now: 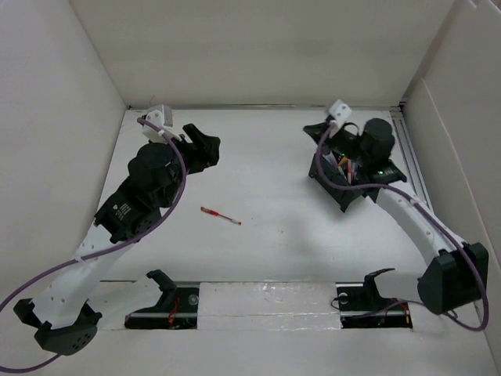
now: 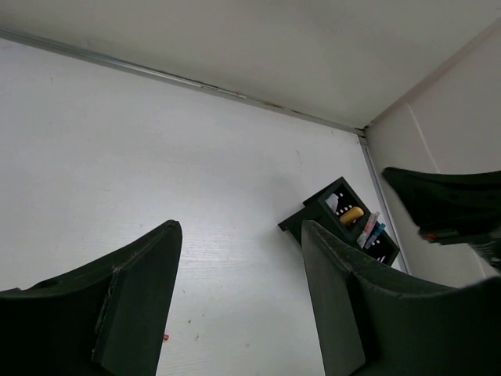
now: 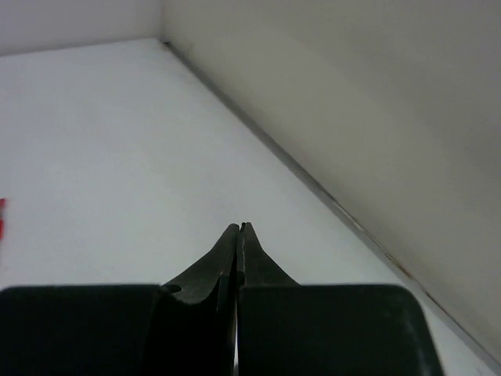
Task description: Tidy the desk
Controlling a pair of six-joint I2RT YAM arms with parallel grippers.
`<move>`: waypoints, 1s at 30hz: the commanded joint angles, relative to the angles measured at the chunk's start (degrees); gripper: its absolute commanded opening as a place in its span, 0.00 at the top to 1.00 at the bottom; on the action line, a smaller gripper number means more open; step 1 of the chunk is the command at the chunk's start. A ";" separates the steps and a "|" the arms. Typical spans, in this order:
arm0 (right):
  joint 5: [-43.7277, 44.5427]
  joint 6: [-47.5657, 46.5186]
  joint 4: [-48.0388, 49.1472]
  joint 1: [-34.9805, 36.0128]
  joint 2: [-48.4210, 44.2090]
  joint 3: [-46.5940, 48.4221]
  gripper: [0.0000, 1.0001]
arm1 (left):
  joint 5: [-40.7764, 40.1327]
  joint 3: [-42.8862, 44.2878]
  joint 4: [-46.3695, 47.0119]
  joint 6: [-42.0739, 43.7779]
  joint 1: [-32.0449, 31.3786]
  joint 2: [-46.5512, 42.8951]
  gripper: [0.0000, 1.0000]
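Hovering over the far left part of the counter (image 1: 266,149), the left gripper (image 2: 240,231) is holding its jaws wide apart, with nothing between them. The right gripper (image 3: 239,229) is keeping its two fingers pressed together, empty, above the counter toward the far right corner. The white counter is lying between walls on three sides, with a metal rail (image 1: 412,157) running along its right edge. A black slotted pen-holder box (image 2: 301,225) is standing near that rail, toward the far right corner, and small yellow, blue and pink items are showing in its slots. A red pen (image 1: 220,215) is lying flat on bare counter, a little left of the middle and nearer the near edge, apart from both grippers and the box.
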 commanded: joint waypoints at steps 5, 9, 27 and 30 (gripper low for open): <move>9.98 -7.02 -15.10 25.49 19.73 10.54 0.99 | -2.02 5.50 2.51 -0.48 0.23 -5.30 0.41; 14.72 -6.58 -18.79 35.51 31.86 20.11 0.51 | -3.42 6.38 0.32 -0.92 0.23 -8.11 0.41; 17.27 -1.48 -26.97 42.30 62.55 41.92 0.54 | -8.08 1.72 -4.61 0.14 0.23 -15.42 0.40; 20.08 -1.04 -27.94 42.83 63.26 42.02 0.86 | -8.09 1.72 -3.99 1.01 0.23 -15.33 0.40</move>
